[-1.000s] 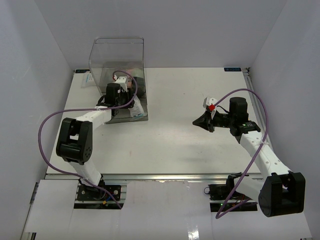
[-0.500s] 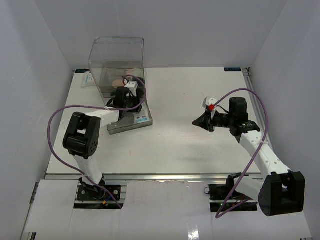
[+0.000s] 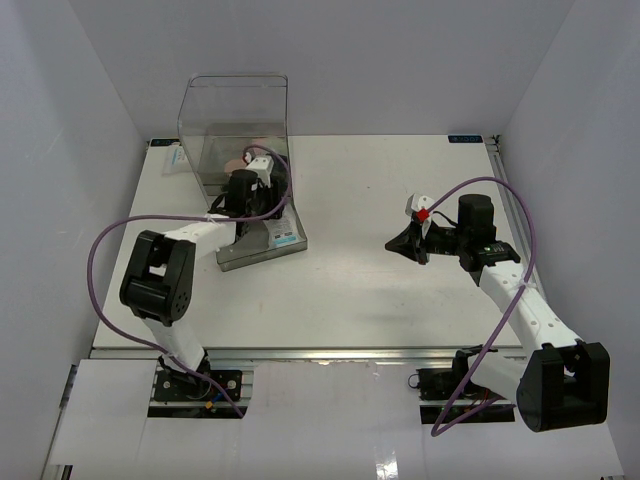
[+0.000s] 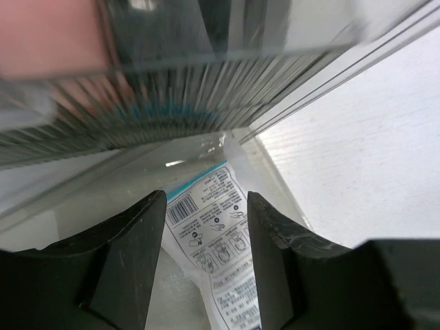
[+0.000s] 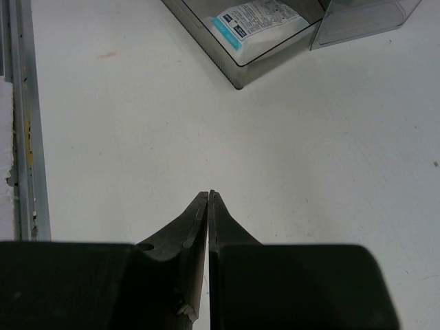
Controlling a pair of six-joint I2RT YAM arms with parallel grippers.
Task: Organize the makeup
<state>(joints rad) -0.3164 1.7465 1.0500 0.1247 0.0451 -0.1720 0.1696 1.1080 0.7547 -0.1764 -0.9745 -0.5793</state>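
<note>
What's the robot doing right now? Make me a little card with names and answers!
left gripper: open, empty, over the packet, at the clear box
right gripper: shut, empty, above the bare table
tray: grey, on the table in front of the box
packet: white and blue, lying flat in the tray
pink thing: behind the box's clear wall, too blurred to name

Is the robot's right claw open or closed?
Shut. The right wrist view shows the right gripper with its two black fingers touching at the tips, nothing between them.
</note>
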